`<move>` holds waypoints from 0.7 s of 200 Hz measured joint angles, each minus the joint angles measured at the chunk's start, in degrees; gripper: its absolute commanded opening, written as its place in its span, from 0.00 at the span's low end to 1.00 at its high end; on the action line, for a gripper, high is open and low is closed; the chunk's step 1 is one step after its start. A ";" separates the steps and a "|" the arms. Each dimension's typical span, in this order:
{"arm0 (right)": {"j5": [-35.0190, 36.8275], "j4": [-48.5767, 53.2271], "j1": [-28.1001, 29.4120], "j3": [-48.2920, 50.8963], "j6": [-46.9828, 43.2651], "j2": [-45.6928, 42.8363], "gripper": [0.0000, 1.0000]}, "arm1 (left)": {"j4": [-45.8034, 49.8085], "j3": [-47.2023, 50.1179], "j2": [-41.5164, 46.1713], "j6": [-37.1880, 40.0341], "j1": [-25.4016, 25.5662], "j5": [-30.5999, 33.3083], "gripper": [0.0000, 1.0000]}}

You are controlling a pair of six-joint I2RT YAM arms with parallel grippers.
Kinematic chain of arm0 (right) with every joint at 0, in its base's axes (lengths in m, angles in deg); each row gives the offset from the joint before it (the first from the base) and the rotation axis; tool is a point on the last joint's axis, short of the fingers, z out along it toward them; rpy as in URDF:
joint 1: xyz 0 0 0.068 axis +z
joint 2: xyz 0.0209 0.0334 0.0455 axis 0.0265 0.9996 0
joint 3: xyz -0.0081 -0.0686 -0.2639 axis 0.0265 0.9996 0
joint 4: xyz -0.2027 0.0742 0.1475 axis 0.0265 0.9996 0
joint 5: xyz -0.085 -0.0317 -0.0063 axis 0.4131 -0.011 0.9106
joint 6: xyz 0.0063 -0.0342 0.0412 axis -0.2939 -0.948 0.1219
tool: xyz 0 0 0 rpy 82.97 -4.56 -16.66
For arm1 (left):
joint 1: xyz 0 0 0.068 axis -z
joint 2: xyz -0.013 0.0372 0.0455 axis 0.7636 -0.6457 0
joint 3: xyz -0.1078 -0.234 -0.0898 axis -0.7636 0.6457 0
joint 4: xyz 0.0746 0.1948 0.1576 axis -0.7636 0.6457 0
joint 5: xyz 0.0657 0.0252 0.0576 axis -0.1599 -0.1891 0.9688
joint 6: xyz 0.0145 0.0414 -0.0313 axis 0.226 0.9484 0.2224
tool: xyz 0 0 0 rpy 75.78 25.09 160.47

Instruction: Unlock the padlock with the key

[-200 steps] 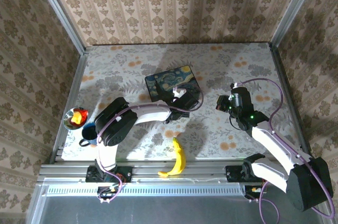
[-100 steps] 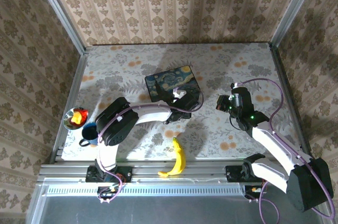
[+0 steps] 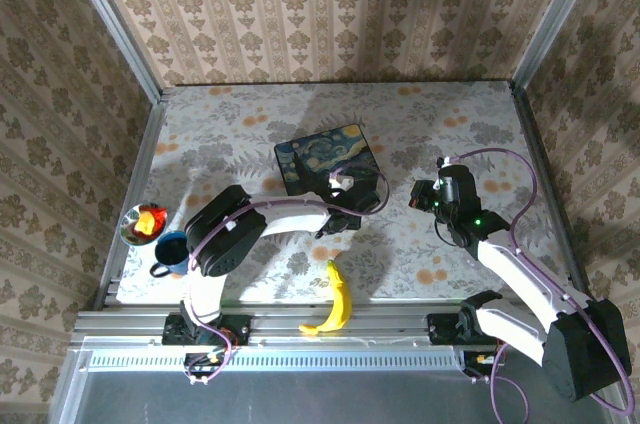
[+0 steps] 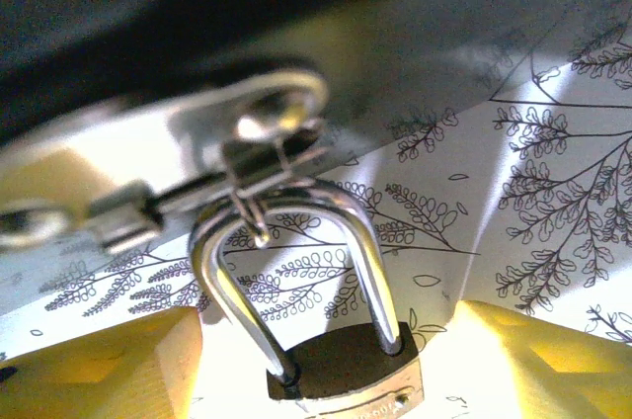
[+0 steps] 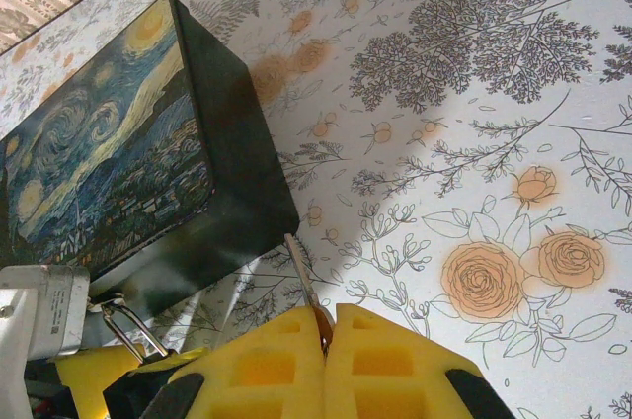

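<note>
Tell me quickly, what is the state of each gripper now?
Left gripper: open, straddling the padlock.
Right gripper: shut on the key.

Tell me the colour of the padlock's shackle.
The shackle is shiny silver, best seen in the left wrist view.

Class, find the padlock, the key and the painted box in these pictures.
padlock (image 4: 346, 377): left wrist view, on its brass body.
key (image 5: 302, 279): right wrist view, on its bare thin blade.
painted box (image 5: 99, 152): right wrist view, on its painted lid.
</note>
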 measured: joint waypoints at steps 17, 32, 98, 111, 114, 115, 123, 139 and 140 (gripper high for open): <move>0.00 0.00 0.00 0.04 0.00 -0.07 0.00 | -0.04 -0.02 -0.11 -0.09 -0.02 0.02 0.65; 0.00 -0.04 0.00 0.26 0.00 -0.17 0.00 | -0.22 -0.09 -0.24 -0.37 0.00 0.02 0.64; -0.04 -0.09 0.00 2.16 0.35 -0.17 0.00 | -0.04 -1.70 -1.73 -4.39 -0.04 1.92 0.63; -0.15 -0.11 0.00 2.16 0.46 -0.17 0.00 | -0.22 -1.73 -1.90 -6.03 -0.13 2.82 0.60; -0.17 -0.11 0.00 2.16 0.46 -0.17 0.00 | -0.22 -1.73 -1.90 -6.34 -0.13 3.08 0.59; -0.17 -0.11 0.00 2.16 0.46 -0.17 0.00 | -0.24 -1.73 -1.90 -6.36 -0.13 3.10 0.59; -0.20 -0.11 0.00 2.16 0.48 -0.17 0.00 | -0.17 -1.70 -1.90 -7.43 -0.22 3.74 0.57; -0.22 -0.46 0.00 2.25 0.48 -0.17 0.00 | -0.07 -1.66 -1.90 -9.53 -0.42 4.76 0.56; -0.22 -0.50 0.00 2.25 0.48 -0.17 0.00 | -0.07 -1.66 -1.90 -9.64 -0.46 4.85 0.55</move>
